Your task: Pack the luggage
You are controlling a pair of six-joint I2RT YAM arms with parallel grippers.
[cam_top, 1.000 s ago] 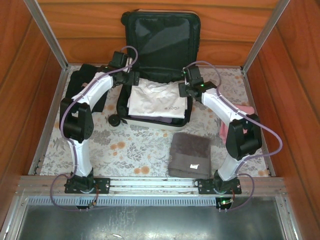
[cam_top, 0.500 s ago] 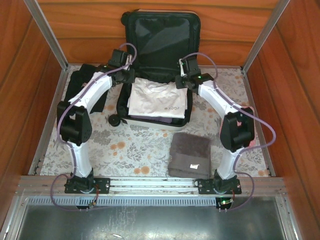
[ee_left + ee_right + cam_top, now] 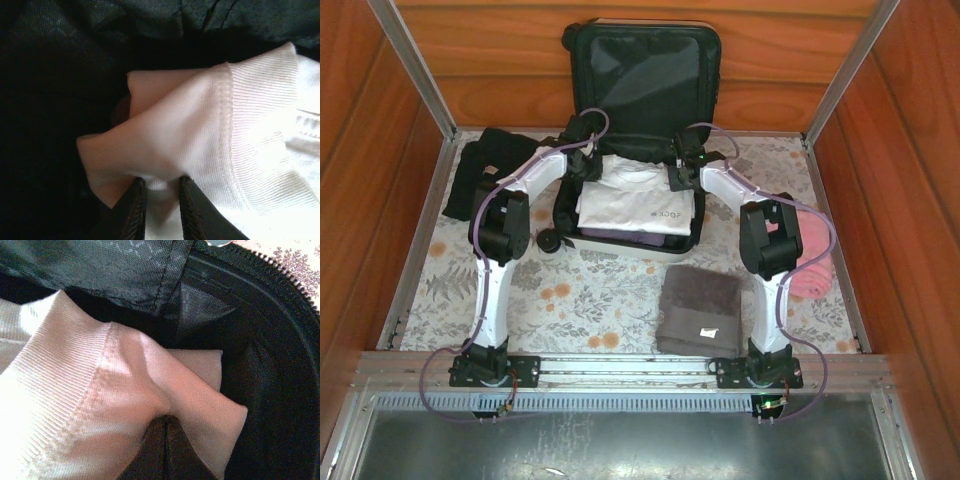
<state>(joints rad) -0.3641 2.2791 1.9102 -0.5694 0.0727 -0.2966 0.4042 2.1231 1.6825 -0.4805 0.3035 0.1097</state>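
One piece of luggage [image 3: 640, 90] sits open at the far middle of the bench [image 3: 580, 295]. One half is propped upright against the back wall [image 3: 770, 60] and the other lies flat, so the cavity faces up for loading. A folded white shirt [image 3: 638, 205] lies in the flat half and nearly covers it, with a darker layer showing under its near edge.

Both arms reach to the shirt's far corners, by the hinge. The left pincer [image 3: 585, 165] is at the far-left corner. Its wrist view shows the fingers [image 3: 132, 215] slightly parted over a fold of shirt [image 3: 200, 140] beside the ribbed collar, the cloth bunched up off the black lining [image 3: 45, 100]. The right pincer [image 3: 678, 172] mirrors it at the far-right corner. There its tips are pressed nearly together on a pinch of shirt [image 3: 115, 385], close against the luggage's zipped side [image 3: 280, 325].

Working at both corners at once probably serves to tug the shirt flat or shift it, so that it lies square and leaves room above.

Outside the luggage lie things likely to go in next. A grey towel [image 3: 698, 310] is just in front, a pink cloth [image 3: 812, 270] is to the right behind the right arm, and a black garment [image 3: 480, 180] is to the left.
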